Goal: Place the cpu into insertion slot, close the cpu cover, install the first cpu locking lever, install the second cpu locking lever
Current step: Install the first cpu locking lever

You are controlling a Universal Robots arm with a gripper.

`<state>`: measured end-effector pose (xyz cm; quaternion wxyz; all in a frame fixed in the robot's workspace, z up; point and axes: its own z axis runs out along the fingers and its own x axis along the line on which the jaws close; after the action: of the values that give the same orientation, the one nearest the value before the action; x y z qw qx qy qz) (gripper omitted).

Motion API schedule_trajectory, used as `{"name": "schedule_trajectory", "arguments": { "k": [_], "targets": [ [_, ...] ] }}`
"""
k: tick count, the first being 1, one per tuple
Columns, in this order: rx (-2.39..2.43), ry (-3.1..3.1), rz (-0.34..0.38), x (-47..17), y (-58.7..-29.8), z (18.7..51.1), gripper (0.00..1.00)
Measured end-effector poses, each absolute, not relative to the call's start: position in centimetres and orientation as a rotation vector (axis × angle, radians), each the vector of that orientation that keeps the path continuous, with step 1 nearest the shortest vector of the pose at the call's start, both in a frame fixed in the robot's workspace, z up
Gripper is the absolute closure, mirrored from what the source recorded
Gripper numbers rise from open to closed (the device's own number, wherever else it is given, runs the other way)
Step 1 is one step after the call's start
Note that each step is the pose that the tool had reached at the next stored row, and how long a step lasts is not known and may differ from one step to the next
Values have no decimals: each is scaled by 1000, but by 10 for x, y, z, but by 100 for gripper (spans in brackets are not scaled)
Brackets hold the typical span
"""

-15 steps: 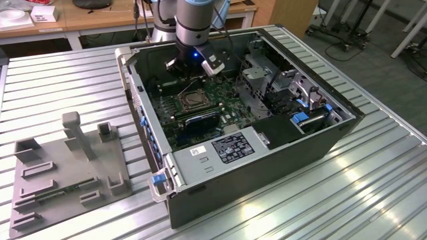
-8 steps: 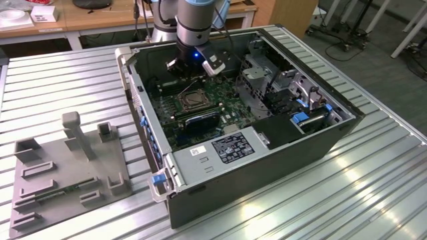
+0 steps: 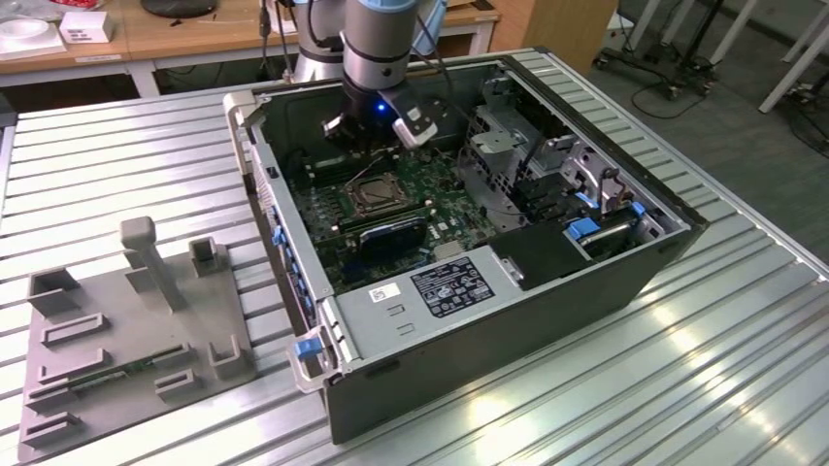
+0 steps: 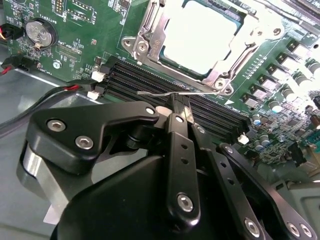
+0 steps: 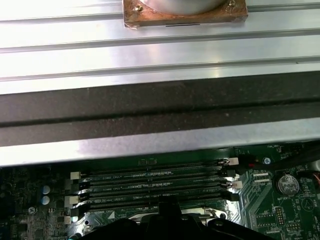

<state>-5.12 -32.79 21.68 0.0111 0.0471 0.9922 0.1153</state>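
The cpu (image 4: 200,35) lies pale and flat in the insertion slot (image 3: 373,194) on the green board. The silvery cpu cover (image 4: 150,37) is down over it, framing its centre. A thin silvery locking lever (image 4: 155,93) slants up from the socket's corner over the memory slots. My gripper (image 4: 181,107) is shut, its black fingertips right at that lever; I cannot tell whether they pinch it or press on it. In the exterior view my gripper (image 3: 369,136) hangs inside the open computer case, just behind the socket.
Long black memory slots (image 4: 150,85) lie between the gripper and the socket. A coin battery (image 4: 38,32) and red and black cables (image 4: 60,90) sit close by. The case wall (image 3: 518,320) and drive cage (image 3: 557,184) hem in the board. A grey fixture plate (image 3: 130,330) lies on the exterior view's left.
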Motion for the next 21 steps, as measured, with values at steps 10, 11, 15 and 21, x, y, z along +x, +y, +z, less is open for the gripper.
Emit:
{"name": "schedule_trajectory", "arguments": {
  "k": [10, 11, 15, 21],
  "targets": [
    [147, 3095, 359, -51, -328, 215, 89],
    [147, 3095, 359, -51, -328, 214, 89],
    [147, 3095, 359, -51, -328, 213, 89],
    [147, 3095, 359, -51, -328, 213, 89]
  ]
}}
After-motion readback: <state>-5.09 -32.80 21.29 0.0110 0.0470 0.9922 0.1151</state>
